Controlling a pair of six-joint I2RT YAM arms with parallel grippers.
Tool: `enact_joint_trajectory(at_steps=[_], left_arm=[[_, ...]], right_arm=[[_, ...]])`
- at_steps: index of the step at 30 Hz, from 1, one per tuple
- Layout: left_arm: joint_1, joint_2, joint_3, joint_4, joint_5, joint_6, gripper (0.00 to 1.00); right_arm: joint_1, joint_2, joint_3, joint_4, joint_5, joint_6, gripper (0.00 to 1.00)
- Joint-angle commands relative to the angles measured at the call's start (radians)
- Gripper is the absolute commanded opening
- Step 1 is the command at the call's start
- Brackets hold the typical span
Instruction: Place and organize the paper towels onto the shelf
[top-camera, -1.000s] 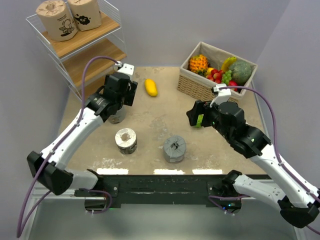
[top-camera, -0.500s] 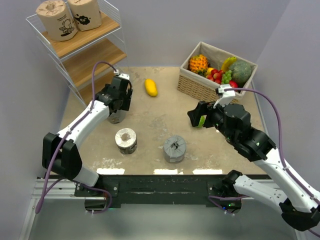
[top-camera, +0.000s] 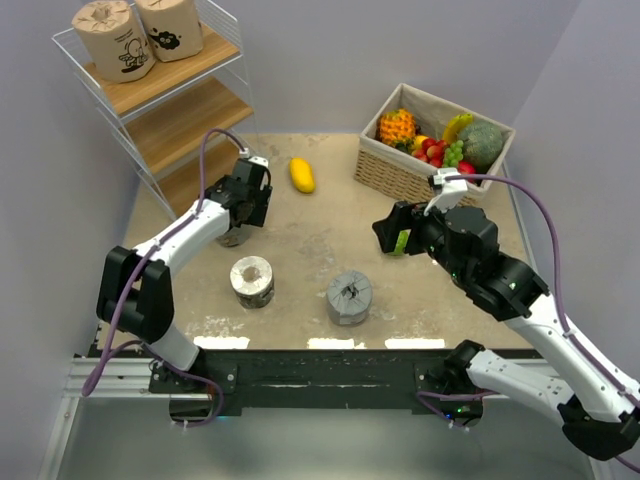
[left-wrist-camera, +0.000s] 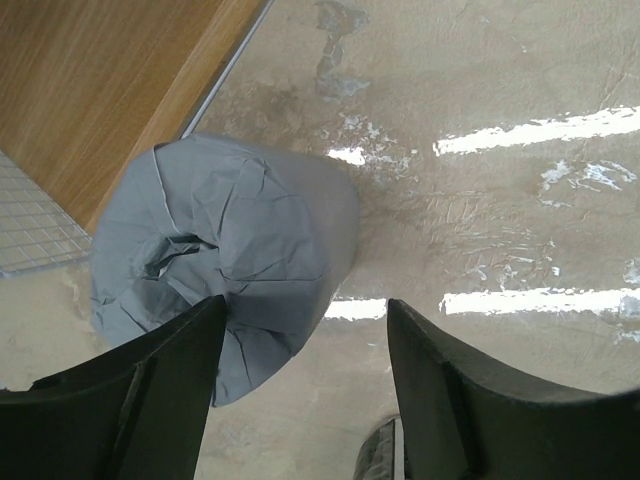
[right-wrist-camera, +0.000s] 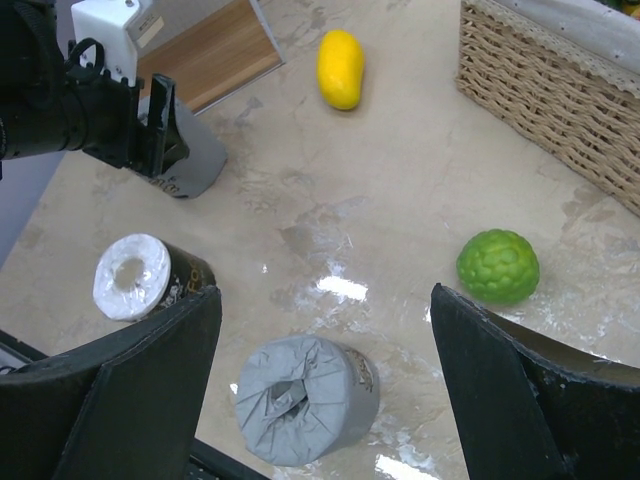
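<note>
Two tan printed paper towels (top-camera: 128, 38) stand on the top board of the white wire shelf (top-camera: 185, 125). A pale grey wrapped roll (left-wrist-camera: 225, 255) stands on the table beside the shelf's bottom board (left-wrist-camera: 95, 90). My left gripper (left-wrist-camera: 303, 305) is open over it: the left finger is over the roll's top and the right finger stands apart from it. The same roll (top-camera: 232, 240) shows under the left gripper (top-camera: 241, 222) in the top view. A white-ended roll (top-camera: 252, 281) and another grey roll (top-camera: 349, 297) stand nearer. My right gripper (right-wrist-camera: 325, 300) hangs open, holding nothing, above the green lime.
A yellow mango (top-camera: 301, 174) lies behind the left gripper. A green lime (right-wrist-camera: 497, 265) sits right of centre, under the right gripper in the top view. The wicker fruit basket (top-camera: 395, 172) stands at the back right. The shelf's lower two boards are bare.
The left arm has swung its elbow inward and the gripper has come down lower over the grey roll, its jaws narrower. The right arm has barely moved.
</note>
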Motion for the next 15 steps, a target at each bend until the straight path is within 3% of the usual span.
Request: enact_joint_trajectory(at_steps=[1, 15], left_arm=[[0.012, 0.017, -0.044, 0.064, -0.016, -0.009, 0.69], [0.014, 0.051, -0.078, 0.099, -0.079, 0.005, 0.61]], right_arm=[[0.001, 0.008, 0.027, 0.027, -0.013, 0.002, 0.89], [0.002, 0.014, 0.027, 0.045, -0.019, 0.008, 0.88]])
